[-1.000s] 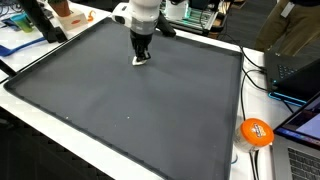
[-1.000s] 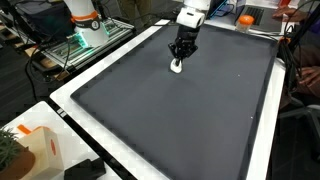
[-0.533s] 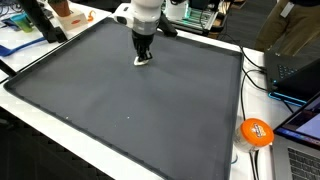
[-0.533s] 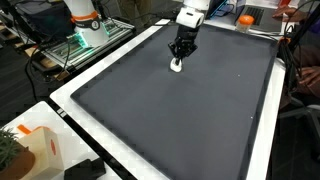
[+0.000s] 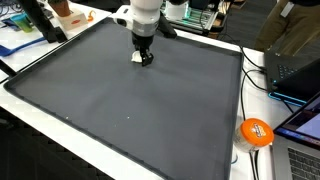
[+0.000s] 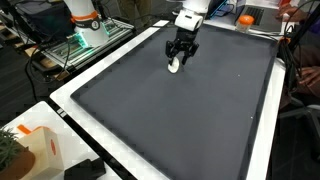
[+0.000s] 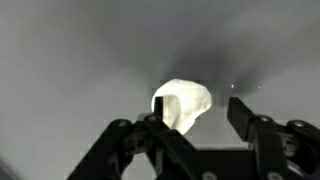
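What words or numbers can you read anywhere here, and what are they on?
No text can be read anywhere.
On the orange disc: white marks, too blurred to read.
On the box: an orange patch, too small to read.
On the white lump: no writing shows.

Arm (image 5: 143, 12) enters from 12 o'clock in both exterior views, white wrist (image 6: 190, 16) pointing straight down. Gripper (image 5: 143, 57) hangs vertical and low, black fingers tips down. Jaws stand parted, and the spread shows in an exterior view as two prongs at 5 and 7 o'clock under the wrist. In the wrist view the fingers (image 7: 245, 115) come in from 6 o'clock, one at 7, one at 4, with a clear gap between.
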Robot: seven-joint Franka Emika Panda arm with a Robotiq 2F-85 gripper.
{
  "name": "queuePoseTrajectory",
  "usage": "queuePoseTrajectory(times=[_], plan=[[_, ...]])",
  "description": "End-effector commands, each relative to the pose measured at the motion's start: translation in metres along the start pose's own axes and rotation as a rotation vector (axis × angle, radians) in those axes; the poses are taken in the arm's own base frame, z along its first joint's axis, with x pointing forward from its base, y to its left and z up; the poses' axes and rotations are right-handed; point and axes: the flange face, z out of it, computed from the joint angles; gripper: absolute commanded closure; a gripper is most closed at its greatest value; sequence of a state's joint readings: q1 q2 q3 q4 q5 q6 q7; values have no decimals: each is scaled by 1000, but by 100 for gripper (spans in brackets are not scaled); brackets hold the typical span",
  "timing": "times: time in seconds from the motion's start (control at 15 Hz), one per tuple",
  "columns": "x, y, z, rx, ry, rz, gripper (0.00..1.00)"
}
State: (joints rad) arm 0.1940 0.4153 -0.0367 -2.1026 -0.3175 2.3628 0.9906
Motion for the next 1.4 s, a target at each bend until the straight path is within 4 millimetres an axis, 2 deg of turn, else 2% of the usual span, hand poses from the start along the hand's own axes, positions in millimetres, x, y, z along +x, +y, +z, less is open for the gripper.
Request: queuePoseTrajectory(times=[0.0,0.27,0.4,0.73,0.87,0.93,1.0,1.13,1.27,1.33], plan=[[-5,4,-4,25,-29,-10,1],[-10,4,-18,51,-40,-26,0],[-13,11,-32,70,-32,-16,0],[-7,46,-74,250,-87,-84,0],[-5,56,-100,313,-165,-161,0],[4,63,-113,320,-195,-166,0],[4,49,-92,283,-144,-130,0],[9,61,-112,307,-167,-151,0],[9,63,-117,312,-168,-156,0],[15,58,-116,273,-210,-151,0]])
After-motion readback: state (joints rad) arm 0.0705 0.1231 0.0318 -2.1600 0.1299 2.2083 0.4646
